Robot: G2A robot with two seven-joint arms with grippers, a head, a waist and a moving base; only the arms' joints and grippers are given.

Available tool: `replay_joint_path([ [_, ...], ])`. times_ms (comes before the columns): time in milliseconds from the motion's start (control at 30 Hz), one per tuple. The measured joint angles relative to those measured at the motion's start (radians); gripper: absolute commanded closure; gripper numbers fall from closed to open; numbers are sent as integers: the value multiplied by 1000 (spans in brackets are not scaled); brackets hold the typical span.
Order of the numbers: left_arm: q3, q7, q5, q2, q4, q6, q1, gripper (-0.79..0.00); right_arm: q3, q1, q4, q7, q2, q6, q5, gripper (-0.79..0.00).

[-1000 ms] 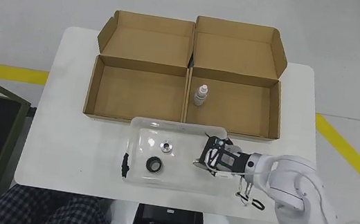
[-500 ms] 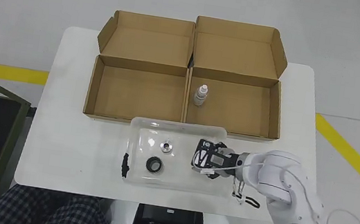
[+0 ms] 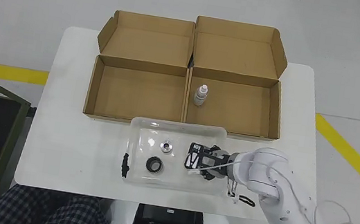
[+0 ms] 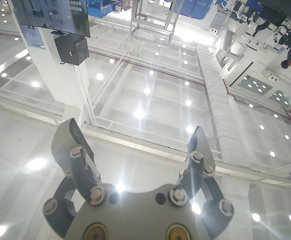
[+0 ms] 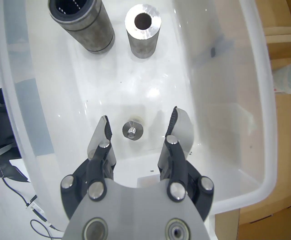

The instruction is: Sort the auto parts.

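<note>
**R. gripper over small fitting in bin**

R. gripper (image 5: 139, 120): to be lowered centred, closed low on fitting's base so the cone isn't squeezed out. Fingers spread, nothing held or touched. Fitting (image 5: 132, 131) sits between them on bin (image 5: 268, 91) floor, right of centre. Cylinders (image 5: 143, 34) beyond, toward left end. L. gripper (image 4: 136, 136): spread, empty.

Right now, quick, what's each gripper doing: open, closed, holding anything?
Left gripper: open, holding nothing.
Right gripper: open, holding nothing, one finger on either side of a small metal part in the clear bin.
</note>
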Motion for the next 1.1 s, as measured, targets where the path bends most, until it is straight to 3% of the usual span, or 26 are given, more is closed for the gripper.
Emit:
replay_joint_path([
  [200,0,0,0,0,0,0,0,-785,-28,25,23,12,0,9,5,-339],
  [433,0,0,0,0,0,0,0,-785,-50,42,28,21,3,21,5,-18],
  [467,0,0,0,0,0,0,0,-785,-52,43,27,22,3,23,5,0],
  [833,0,0,0,0,0,0,0,-785,-44,39,-24,12,16,34,16,0],
  [1100,0,0,0,0,0,0,0,-785,-5,24,-72,-81,25,56,40,0],
])
